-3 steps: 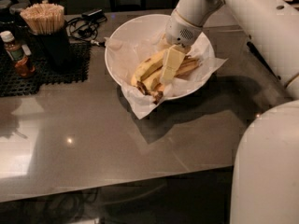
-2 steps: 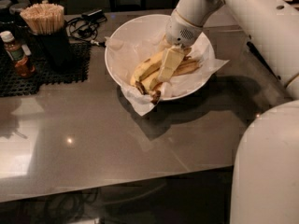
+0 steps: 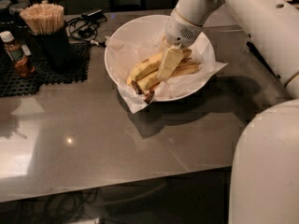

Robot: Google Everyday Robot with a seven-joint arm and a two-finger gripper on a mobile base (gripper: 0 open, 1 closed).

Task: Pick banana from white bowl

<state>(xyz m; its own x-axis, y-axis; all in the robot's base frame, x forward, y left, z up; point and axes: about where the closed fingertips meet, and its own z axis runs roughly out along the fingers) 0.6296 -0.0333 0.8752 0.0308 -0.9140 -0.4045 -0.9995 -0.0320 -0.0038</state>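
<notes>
Grey tabletop (image 3: pixel 93 139) carries the white bowl (image 3: pixel 126 36), where the banana (image 3: pixel 145 67) lies on crinkled paper (image 3: pixel 135 101). Right over it sits the gripper (image 3: pixel 168 65), seemingly touching its middle; whether it grips, I cannot tell.

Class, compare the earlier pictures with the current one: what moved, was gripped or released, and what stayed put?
The bananas shifted slightly, and the gripper has been closing on one; nothing was released. The gripper remains low inside the white bowl, over the banana. The sauce bottle and cup of wooden sticks stayed put.
</notes>
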